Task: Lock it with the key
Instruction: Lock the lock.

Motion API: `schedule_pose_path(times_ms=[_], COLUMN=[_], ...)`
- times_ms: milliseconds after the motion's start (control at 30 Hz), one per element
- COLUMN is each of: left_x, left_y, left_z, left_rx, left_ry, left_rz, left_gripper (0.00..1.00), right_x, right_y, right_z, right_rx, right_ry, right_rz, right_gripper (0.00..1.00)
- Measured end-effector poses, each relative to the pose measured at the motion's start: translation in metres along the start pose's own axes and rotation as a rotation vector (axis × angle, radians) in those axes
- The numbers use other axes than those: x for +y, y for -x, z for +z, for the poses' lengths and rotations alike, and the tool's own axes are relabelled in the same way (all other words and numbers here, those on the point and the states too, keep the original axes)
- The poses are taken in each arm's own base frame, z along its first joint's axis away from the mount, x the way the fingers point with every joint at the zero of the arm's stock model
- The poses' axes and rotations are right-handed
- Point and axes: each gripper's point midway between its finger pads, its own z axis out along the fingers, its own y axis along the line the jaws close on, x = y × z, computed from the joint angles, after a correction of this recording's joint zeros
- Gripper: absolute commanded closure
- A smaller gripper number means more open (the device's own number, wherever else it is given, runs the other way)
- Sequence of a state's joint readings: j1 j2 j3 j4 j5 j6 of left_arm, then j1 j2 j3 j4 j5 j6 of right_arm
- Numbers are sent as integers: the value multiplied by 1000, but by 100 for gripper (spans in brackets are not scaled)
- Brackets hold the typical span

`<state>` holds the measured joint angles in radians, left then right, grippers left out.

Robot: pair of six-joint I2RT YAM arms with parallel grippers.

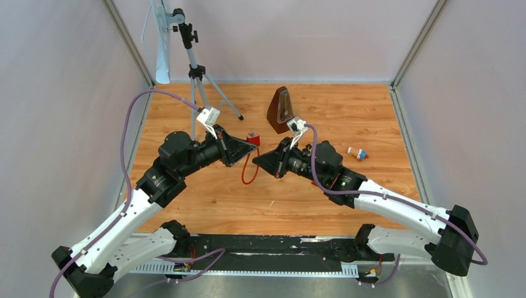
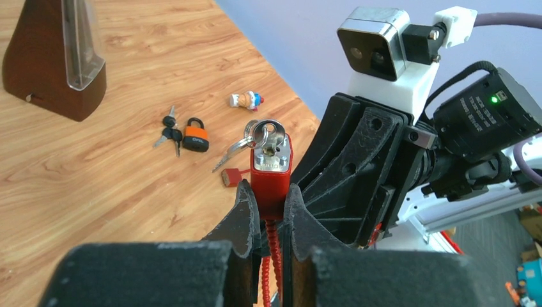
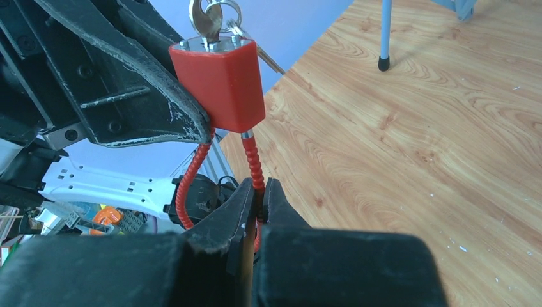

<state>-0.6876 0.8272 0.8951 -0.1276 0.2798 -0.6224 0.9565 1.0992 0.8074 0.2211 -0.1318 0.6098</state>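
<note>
Top external, mid-frame: my left pincer (image 2: 271, 195) reaches rightward, clamping the red padlock (image 2: 271, 171); my right pincer (image 3: 257, 192) reaches leftward, pinched on its cable (image 3: 254, 160).

1. The left arm (image 1: 133, 211) and right arm (image 1: 397, 202) are built of white links and black joint housings.
2. A purple cable (image 1: 122, 162) is run along each arm.
3. A silver-faced camera (image 2: 374, 41) is carried on a white bracket; a green light (image 2: 493, 99) is lit on a black housing.
4. Pale scuffed edges are seen on the black fingers (image 3: 140, 96).
</note>
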Motion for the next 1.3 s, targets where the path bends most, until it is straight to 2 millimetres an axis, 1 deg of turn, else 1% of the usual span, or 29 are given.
schedule_pose_path(times_ms=[300,600,733,767,833,867,933,967,1033,1133,1167,1233,1300], left_x=[-1,4,4,5,10,14,22,25,30,36,37,37,34], left_y=[-12,-15,-13,-15,-25,-30,-38,-41,-46,-56,-60,-65,-69], left_z=[8,11,8,6,4,4,2,1,-1,-6,-8,-11,-15], left_rx=[61,75,66,76,110,127,157,167,189,241,265,302,339], left_ry=[-40,-33,-22,-16,7,25,57,70,86,91,85,67,33], left_rz=[42,60,63,61,52,47,47,51,74,137,161,204,248], left_gripper=[100,100,100,100,100,100,100,100,100,100,100,100,100], right_x=[4,-3,-4,-4,-3,-2,1,3,6,12,16,23,31], right_y=[-5,-9,-10,-9,-6,-6,-9,-11,-15,-9,-3,11,27], right_z=[-3,1,0,0,-3,-7,-19,-25,-43,-74,-83,-95,-100], right_rx=[28,40,41,36,22,17,20,27,36,-8,-37,-92,-132], right_ry=[39,25,18,15,17,24,44,52,66,83,89,95,91], right_rz=[-40,-57,-58,-56,-54,-59,-69,-78,-98,-128,-139,-157,-165], right_gripper=[100,99,74,69,52,45,37,35,35,38,40,45,55])
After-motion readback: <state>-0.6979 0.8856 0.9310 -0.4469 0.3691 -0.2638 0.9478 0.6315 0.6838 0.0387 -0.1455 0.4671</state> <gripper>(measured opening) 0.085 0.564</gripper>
